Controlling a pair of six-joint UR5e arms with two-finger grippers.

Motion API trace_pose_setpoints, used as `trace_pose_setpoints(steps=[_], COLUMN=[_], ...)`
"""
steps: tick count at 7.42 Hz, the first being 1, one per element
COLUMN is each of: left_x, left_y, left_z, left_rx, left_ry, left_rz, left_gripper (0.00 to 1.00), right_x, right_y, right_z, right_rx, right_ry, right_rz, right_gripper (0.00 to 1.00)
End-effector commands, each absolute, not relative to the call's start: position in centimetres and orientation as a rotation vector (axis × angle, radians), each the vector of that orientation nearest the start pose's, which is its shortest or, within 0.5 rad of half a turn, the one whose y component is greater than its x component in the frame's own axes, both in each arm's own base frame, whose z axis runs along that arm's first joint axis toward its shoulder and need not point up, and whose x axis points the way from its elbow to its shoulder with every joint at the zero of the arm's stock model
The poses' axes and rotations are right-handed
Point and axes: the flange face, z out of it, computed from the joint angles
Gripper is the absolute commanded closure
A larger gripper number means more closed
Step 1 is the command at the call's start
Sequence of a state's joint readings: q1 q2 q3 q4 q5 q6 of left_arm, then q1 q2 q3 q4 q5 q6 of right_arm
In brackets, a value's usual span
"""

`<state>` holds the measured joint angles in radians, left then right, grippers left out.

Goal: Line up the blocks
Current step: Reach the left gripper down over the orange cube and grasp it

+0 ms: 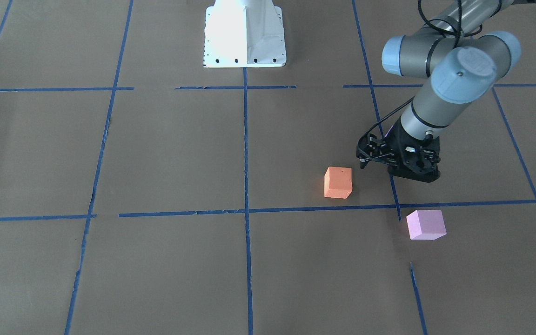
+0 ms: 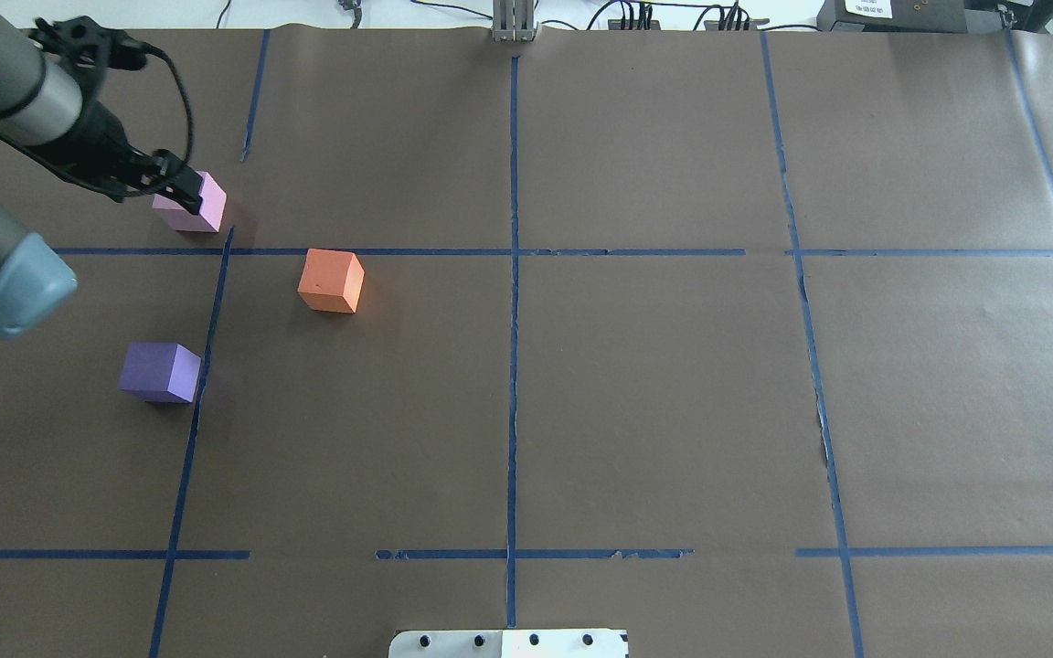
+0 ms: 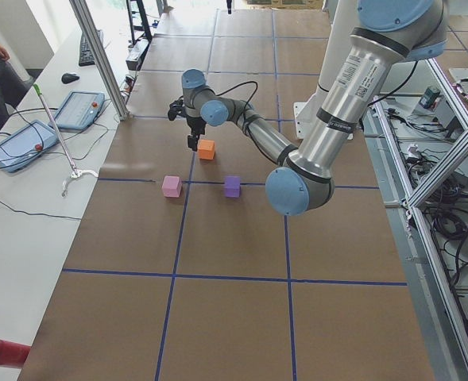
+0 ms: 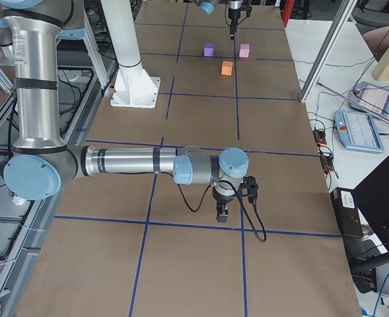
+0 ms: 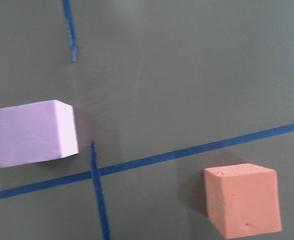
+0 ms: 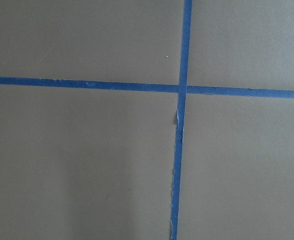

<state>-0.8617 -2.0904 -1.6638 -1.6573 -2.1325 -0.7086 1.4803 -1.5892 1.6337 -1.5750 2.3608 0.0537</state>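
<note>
The orange block (image 2: 332, 281) lies left of the table's middle. The light pink block (image 2: 193, 208) lies farther from me and to its left. The purple block (image 2: 161, 372) lies nearer to me; in the front-facing view my left arm hides it. My left gripper (image 2: 185, 192) hovers above the table between the pink block (image 1: 426, 224) and the orange block (image 1: 338, 182). It looks open and empty. The left wrist view shows the pink block (image 5: 34, 132) and the orange block (image 5: 241, 200) below it. My right gripper (image 4: 222, 214) is far away over bare table; I cannot tell whether it is open or shut.
Blue tape lines (image 2: 514, 274) split the brown table into squares. The white robot base (image 1: 244, 37) stands at my edge. A side table with tablets (image 3: 19, 143) and a metal post (image 3: 98, 55) lie beyond the far edge.
</note>
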Motion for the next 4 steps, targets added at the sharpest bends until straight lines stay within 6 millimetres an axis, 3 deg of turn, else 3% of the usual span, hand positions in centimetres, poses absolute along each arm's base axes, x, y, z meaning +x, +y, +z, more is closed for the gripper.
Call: trace_pose_setpoints(steps=[1, 4], left_x=[42.2, 43.2], left_y=[-53.8, -54.2], left_z=[29.4, 30.7], left_rx=[0.143, 0.123], left_ry=[0.849, 0.86], left_rz=[0.216, 0.172], left_gripper=[0.0, 0.01], right_x=[1.8, 1.8], right_y=[-49.0, -49.0], right_z=[63.6, 63.6], right_rx=[-0.018, -0.018], right_ry=[-0.791, -0.791], right_rz=[-0.051, -0.051], right_gripper=[0.0, 0.0])
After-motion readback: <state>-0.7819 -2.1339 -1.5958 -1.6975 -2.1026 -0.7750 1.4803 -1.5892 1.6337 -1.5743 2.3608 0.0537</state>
